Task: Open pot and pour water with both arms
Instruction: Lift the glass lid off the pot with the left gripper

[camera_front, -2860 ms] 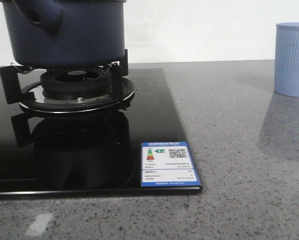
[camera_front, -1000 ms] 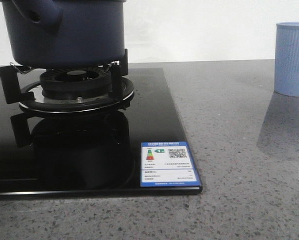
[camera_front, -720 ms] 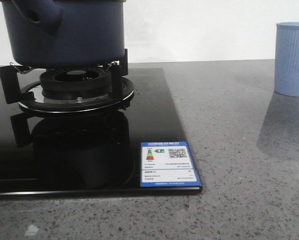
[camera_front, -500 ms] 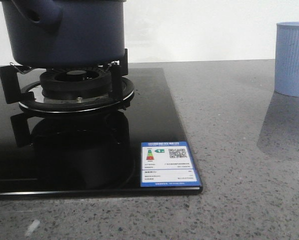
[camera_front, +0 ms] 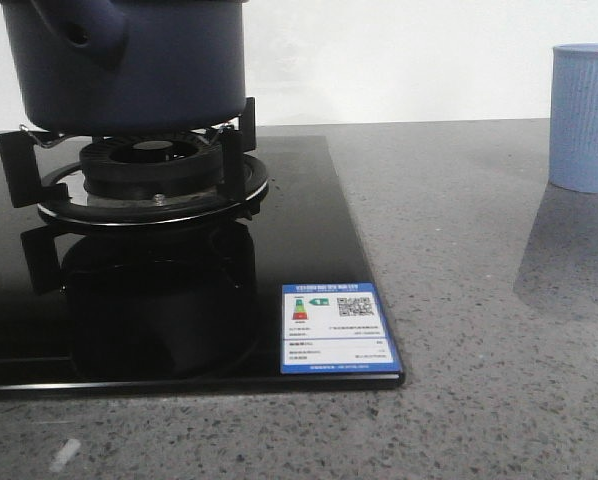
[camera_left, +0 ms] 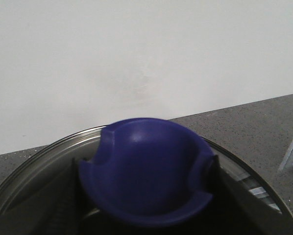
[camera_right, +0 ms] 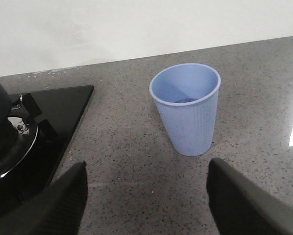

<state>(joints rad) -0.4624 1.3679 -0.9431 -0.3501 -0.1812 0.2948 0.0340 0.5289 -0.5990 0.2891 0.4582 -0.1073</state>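
Note:
The dark navy pot (camera_front: 129,70) stands on the gas burner (camera_front: 149,170) at the far left, its handle stub (camera_front: 79,25) pointing toward me. Its top is cut off in the front view. In the left wrist view, my left gripper (camera_left: 146,191) is closed around the blue lid knob (camera_left: 146,166), with a dark finger (camera_left: 70,196) on each side. The glass lid's metal rim (camera_left: 63,147) rings the knob. My right gripper (camera_right: 146,169) is open and empty above the counter, short of the light-blue ribbed cup (camera_right: 188,110). Neither gripper shows in the front view.
The burner sits on a black glass hob (camera_front: 309,230) with a blue-and-white label (camera_front: 337,328) at its front right corner. The cup (camera_front: 586,120) stands on the grey speckled counter at the far right. A white wall runs behind.
The pot has shifted slightly on the burner, and its handle stub sits a little further right. A pale reflection on the front of the counter has moved.

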